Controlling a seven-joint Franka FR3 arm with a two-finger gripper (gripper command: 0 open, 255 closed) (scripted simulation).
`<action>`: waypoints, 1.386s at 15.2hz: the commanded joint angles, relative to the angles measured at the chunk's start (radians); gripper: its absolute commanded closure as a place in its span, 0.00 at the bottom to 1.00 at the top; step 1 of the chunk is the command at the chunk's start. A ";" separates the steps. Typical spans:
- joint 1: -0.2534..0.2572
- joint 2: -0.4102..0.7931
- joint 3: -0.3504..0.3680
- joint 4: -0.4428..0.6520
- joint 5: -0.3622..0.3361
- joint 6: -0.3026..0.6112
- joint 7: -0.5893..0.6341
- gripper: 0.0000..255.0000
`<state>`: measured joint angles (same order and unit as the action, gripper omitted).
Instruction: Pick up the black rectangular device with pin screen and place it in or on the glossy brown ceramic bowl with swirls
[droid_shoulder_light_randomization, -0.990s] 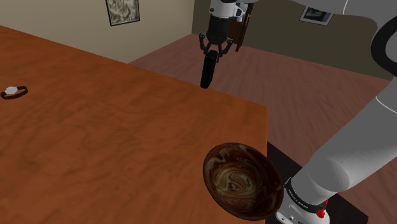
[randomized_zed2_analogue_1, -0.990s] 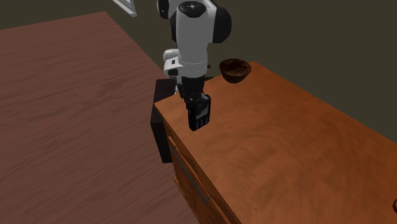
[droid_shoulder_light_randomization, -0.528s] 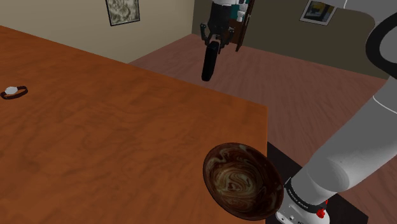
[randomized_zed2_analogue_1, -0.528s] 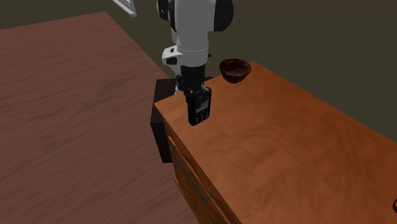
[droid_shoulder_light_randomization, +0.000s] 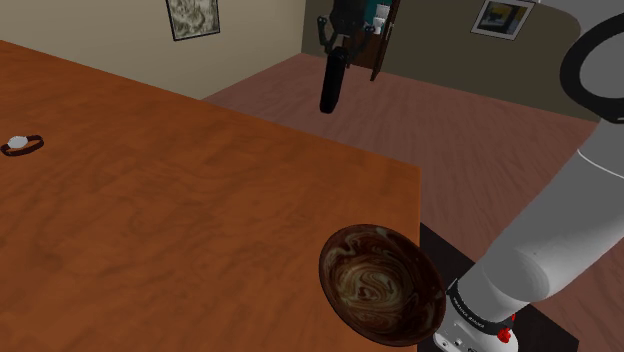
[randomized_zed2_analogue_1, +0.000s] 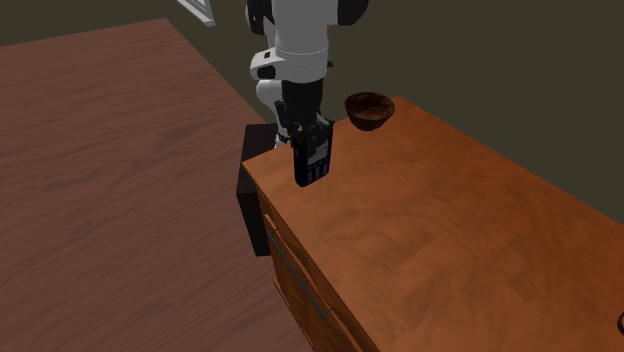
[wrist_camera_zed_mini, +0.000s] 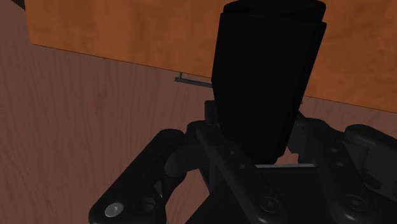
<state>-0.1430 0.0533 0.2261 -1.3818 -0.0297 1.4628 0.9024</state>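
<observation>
A black rectangular device (droid_shoulder_light_randomization: 330, 88) hangs upright in the air beyond the table's far edge, with my gripper (droid_shoulder_light_randomization: 338, 56) shut on its upper end. In the second exterior view the device (randomized_zed2_analogue_1: 312, 156) shows small buttons on its face and hangs under the gripper (randomized_zed2_analogue_1: 304, 133), above the table's corner. The wrist view has the device (wrist_camera_zed_mini: 264, 76) clasped between the black fingers (wrist_camera_zed_mini: 210, 153). The glossy brown swirled bowl (droid_shoulder_light_randomization: 382, 283) stands on the table's near corner beside the stand; in the second exterior view the bowl (randomized_zed2_analogue_1: 369, 110) sits just beyond the device.
The orange-brown wooden table (droid_shoulder_light_randomization: 150, 220) has drawers with a handle (randomized_zed2_analogue_1: 300, 290) on its front. A small white-faced watch (droid_shoulder_light_randomization: 20, 144) lies far at the shoulder view's left. The dark stand (randomized_zed2_analogue_1: 255, 190) is beside the table. Wooden floor surrounds it.
The gripper has risen with the device clasped in it. In the second exterior view it has also shifted a little toward the bowl. The bowl and the watch have not moved.
</observation>
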 joint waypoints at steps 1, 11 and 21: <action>0.002 0.014 0.002 0.045 -0.003 -0.032 0.003 1.00; 0.030 -0.169 0.028 -0.096 0.040 -0.068 0.063 1.00; 0.090 -0.445 0.084 -0.316 0.127 -0.113 0.181 1.00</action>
<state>-0.0592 -0.3613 0.3055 -1.6796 0.0867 1.3609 1.0706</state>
